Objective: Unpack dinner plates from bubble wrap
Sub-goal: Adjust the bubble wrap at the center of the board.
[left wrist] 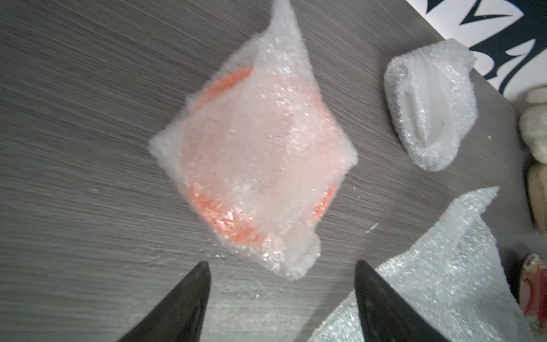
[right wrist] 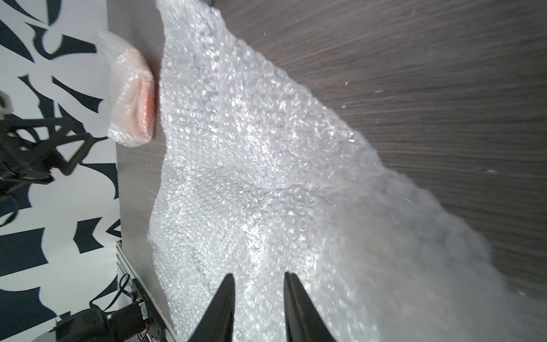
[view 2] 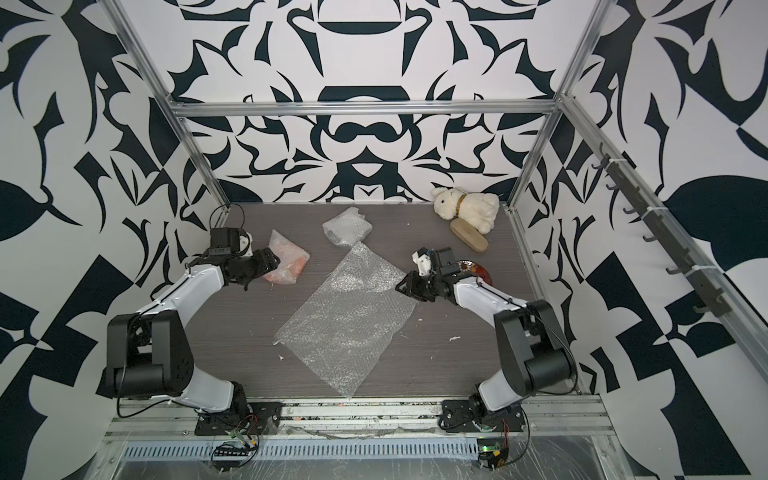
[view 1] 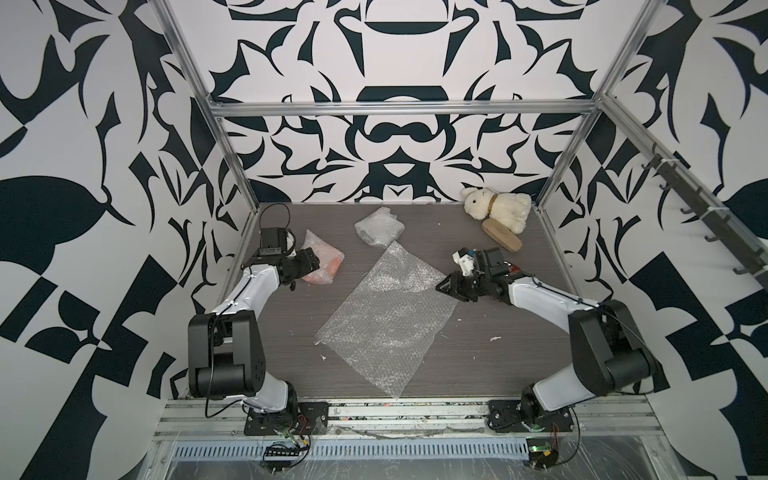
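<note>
An orange dinner plate (left wrist: 236, 228) lies at the back left, still folded inside bubble wrap (view 1: 322, 259) (view 2: 286, 259). My left gripper (left wrist: 281, 266) (view 1: 315, 266) hangs open just short of that bundle, and one corner of the wrap reaches between its fingertips. A large flat sheet of bubble wrap (view 1: 386, 320) (right wrist: 251, 165) is spread mid-table. Over its right corner my right gripper (right wrist: 259, 275) (view 1: 441, 286) stands with a narrow gap between the jaws. A dark red plate (view 2: 478, 270) (left wrist: 532, 284) lies bare behind the right wrist. A second wrapped bundle (view 1: 379, 227) (left wrist: 429, 109) hides its contents.
A white plush rabbit (view 1: 496, 208) and a tan wooden brush (view 1: 500, 236) lie at the back right corner. Aluminium frame posts (view 1: 232, 166) and patterned walls close in the grey table (view 1: 498, 353). Small white scraps (view 1: 494, 338) dot the right side.
</note>
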